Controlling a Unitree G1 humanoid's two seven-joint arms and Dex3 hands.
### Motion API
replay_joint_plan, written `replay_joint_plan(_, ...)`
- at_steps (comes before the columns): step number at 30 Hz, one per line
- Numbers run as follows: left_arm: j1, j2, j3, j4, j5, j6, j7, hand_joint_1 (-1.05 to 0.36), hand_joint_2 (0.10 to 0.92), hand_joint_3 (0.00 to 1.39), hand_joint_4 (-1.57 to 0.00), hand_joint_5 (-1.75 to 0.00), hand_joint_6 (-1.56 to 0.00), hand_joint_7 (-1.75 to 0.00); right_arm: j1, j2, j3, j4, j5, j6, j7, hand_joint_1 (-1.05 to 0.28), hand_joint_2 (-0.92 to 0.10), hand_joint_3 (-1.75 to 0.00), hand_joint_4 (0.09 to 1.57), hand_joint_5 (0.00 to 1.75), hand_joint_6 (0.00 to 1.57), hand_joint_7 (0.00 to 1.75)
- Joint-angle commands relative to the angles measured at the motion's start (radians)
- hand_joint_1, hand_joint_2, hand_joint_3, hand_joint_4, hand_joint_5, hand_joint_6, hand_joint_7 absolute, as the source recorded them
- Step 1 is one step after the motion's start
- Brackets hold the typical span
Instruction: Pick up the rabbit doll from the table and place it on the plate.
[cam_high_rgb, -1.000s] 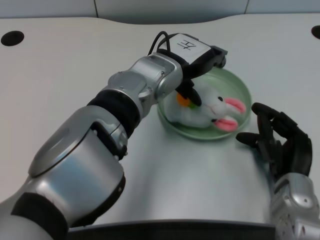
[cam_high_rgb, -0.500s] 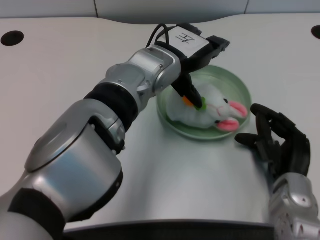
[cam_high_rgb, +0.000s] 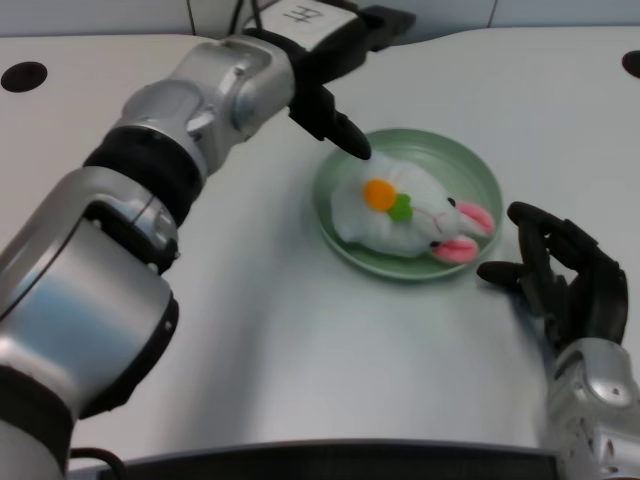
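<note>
Lifted clear, left hand (cam_high_rgb: 335, 75) leaves rabbit doll (cam_high_rgb: 405, 210) unhidden on plate (cam_high_rgb: 345, 180).

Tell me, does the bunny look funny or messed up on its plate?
Nothing looks wrong. The rabbit doll lies on its back inside the green plate, with its pink ears toward the plate's right edge. It is not torn and nothing has spilled. The left hand is above the plate's left rim and holds nothing.

Left hand (cam_high_rgb: 335, 95) lifted off rabbit doll (cam_high_rgb: 405, 212), drawn back up-left, apparently empty, carrot uncovered
</note>
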Motion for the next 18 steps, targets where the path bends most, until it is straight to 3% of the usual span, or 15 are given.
replay_joint_plan(1,0.034,0.026,0.015,-0.031,-0.021,-0.022,-0.019,-1.03,0.921,0.12,-0.01,0.0,-0.03,-0.01,-0.003,0.005,0.003,0.008,-0.007,-0.005,-0.005,-0.37,-0.92,-0.25,0.82,0.98,0.87,0.33)
replay_joint_plan(4,0.092,0.095,0.052,-0.078,-0.062,-0.058,-0.059,-1.0,0.921,0.11,-0.01,0.0,-0.03,-0.01,-0.004,0.004,0.002,0.014,-0.003,-0.015,0.001,-0.37,-0.92,-0.23,0.83,0.99,0.87,0.33)
replay_joint_plan(8,0.109,0.107,0.062,-0.109,-0.066,-0.053,-0.077,-1.0,0.921,0.12,-0.01,0.0,-0.02,-0.01,-0.005,0.003,0.002,0.018,-0.002,-0.02,0.004,-0.37,-0.92,-0.22,0.84,0.99,0.87,0.33)
replay_joint_plan(12,0.185,0.152,0.111,-0.16,-0.113,-0.077,-0.078,-0.94,0.921,0.08,-0.04,-0.02,-0.05,-0.02,0.004,-0.001,0.005,-0.008,-0.007,0.002,-0.004,-0.36,-0.92,-0.23,0.83,0.99,0.86,0.33)
replay_joint_plan(15,0.25,0.183,0.137,-0.208,-0.127,-0.105,-0.04,-0.9,0.921,0.1,-0.1,-0.05,-0.09,-0.04,0.002,-0.004,0.001,0.005,-0.002,-0.014,0.004,-0.37,-0.92,-0.23,0.84,0.99,0.87,0.34)
replay_joint_plan(18,0.265,0.188,0.145,-0.228,-0.127,-0.105,-0.039,-0.9,0.921,0.11,-0.11,-0.06,-0.1,-0.04,0.002,-0.004,0.001,0.007,-0.002,-0.016,0.006,-0.37,-0.92,-0.23,0.84,1.0,0.87,0.34)
